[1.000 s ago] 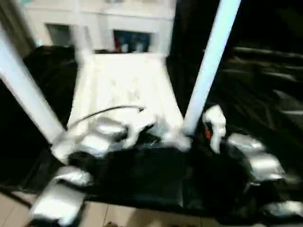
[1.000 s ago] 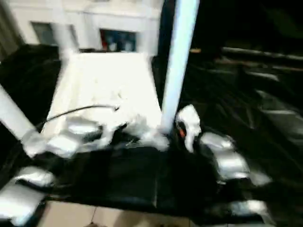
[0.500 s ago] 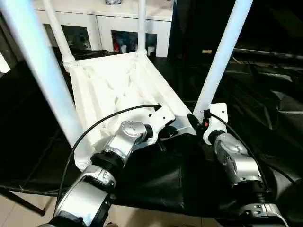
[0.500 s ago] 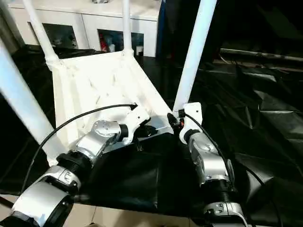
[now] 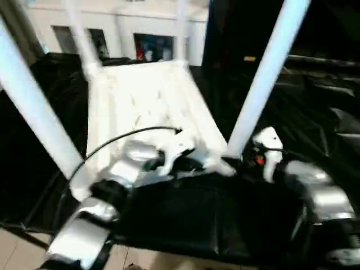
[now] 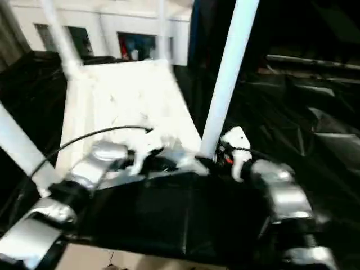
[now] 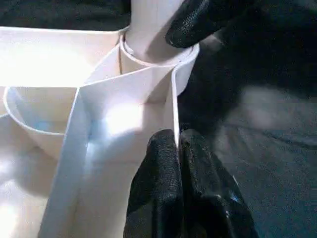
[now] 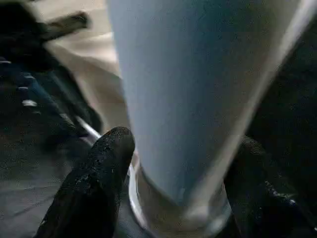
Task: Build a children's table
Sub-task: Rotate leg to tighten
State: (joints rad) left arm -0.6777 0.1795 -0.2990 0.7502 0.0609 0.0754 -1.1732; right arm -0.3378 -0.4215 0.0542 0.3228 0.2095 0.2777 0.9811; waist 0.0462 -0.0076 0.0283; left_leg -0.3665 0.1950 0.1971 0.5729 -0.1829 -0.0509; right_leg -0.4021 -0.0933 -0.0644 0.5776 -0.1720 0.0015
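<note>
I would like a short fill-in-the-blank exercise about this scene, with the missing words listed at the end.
1. The table top lies upside down on a ____ cloth.
2. ____ legs stand up from its corner sockets.
3. The left claw is shut on a thin ____ of the top.
4. The right claw has one finger on each side of a ____.

Missing words: black; four; rib; leg

table top (image 5: 140, 101) inverted on bench (image 5: 185, 219) | legs (image 5: 264, 79) upright in corners

Table top (image 5: 143, 101) white, underside ribbed. Legs (image 5: 264, 79) white, bluish in shade. Worktop (image 5: 185, 219) covered in black sheeting. Forearms (image 5: 315, 191) silver. Tool fingers (image 7: 168, 183) black, pebbled. Cable (image 5: 124, 138) black. Floor (image 5: 17, 247) beige tile.
</note>
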